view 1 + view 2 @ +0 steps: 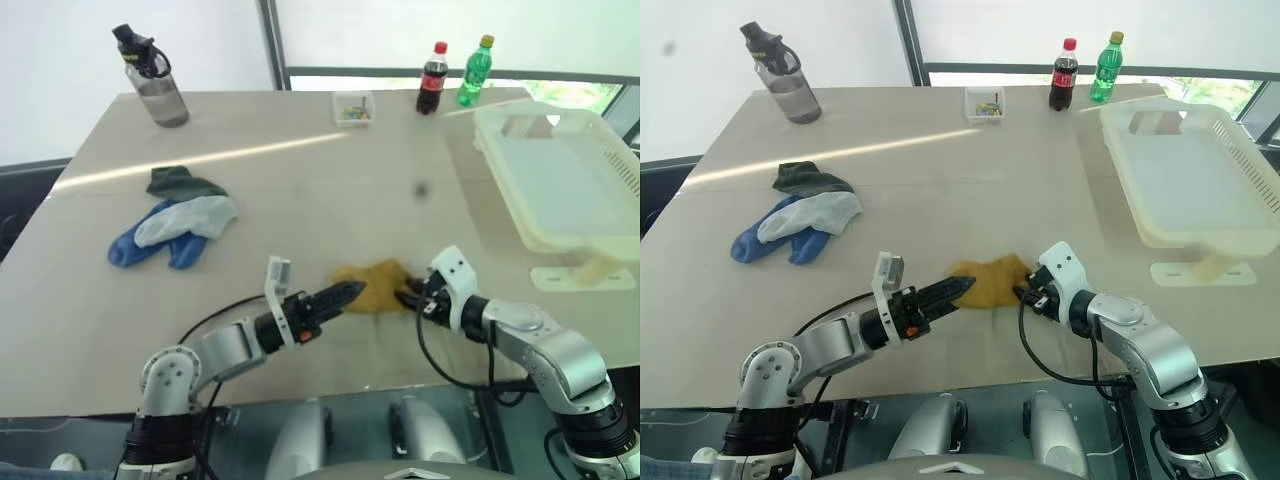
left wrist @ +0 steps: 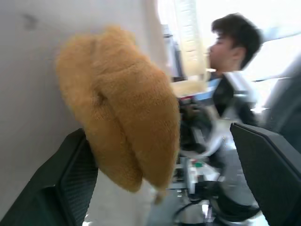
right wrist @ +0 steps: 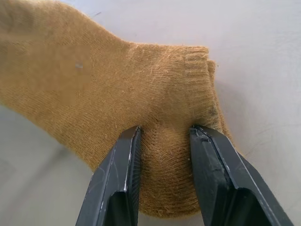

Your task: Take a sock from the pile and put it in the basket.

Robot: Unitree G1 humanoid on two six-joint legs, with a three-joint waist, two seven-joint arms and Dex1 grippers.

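Head cam: mustard sock (image 1: 374,288) lies on table (image 1: 330,190) near front edge, betw. both grippers. Right gripper (image 1: 409,297) pinches its right end. Left gripper (image 1: 348,292) sits at its left end. Pile (image 1: 175,222) of blue, grey, green socks lies well apart to the left. Basket (image 1: 560,180) at far right edge.

L wrist cam: left fingers (image 2: 63,186) spread wide either side of sock, not closed on it.

R wrist cam: right fingers (image 3: 117,183) clamp a fold of sock fabric, narrow gap.
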